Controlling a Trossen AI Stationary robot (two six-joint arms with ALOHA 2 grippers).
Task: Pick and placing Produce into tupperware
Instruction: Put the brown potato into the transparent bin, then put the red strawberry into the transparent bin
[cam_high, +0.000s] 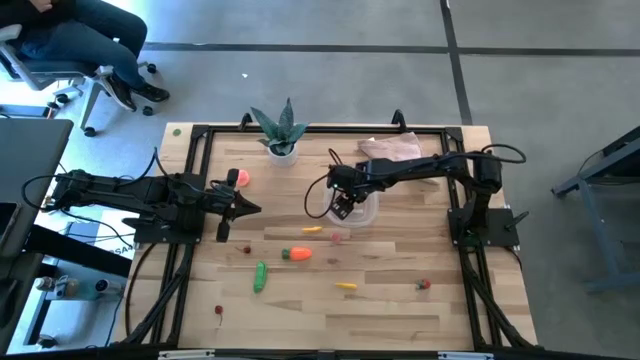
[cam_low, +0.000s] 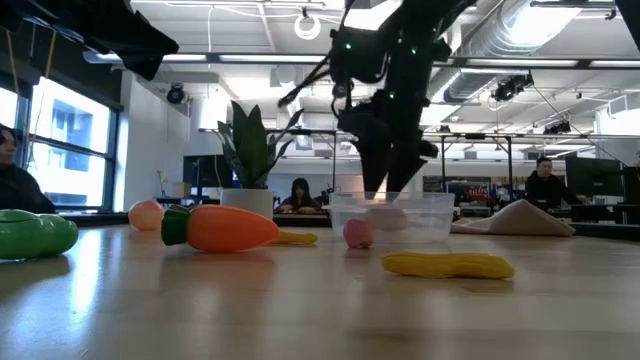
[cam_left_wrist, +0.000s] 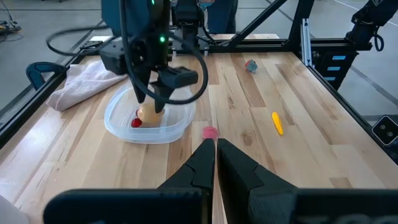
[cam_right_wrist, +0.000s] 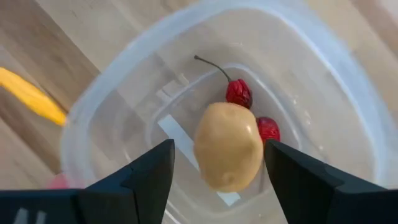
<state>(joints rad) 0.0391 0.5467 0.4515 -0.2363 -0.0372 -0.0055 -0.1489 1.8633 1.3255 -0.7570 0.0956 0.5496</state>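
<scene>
Hovering released over the tupperware (cam_right_wrist: 112, 93), the right claw (cam_right_wrist: 217, 168) straddles the potato (cam_right_wrist: 228, 146); left claw (cam_left_wrist: 215, 155) clenched, empty.

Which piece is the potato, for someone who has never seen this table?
Find the clear round tub in front of the folded cloth, under the right arm's open tool. The potato lies inside it, beside two small red cherries. It is the only beige, egg-shaped piece.
</scene>
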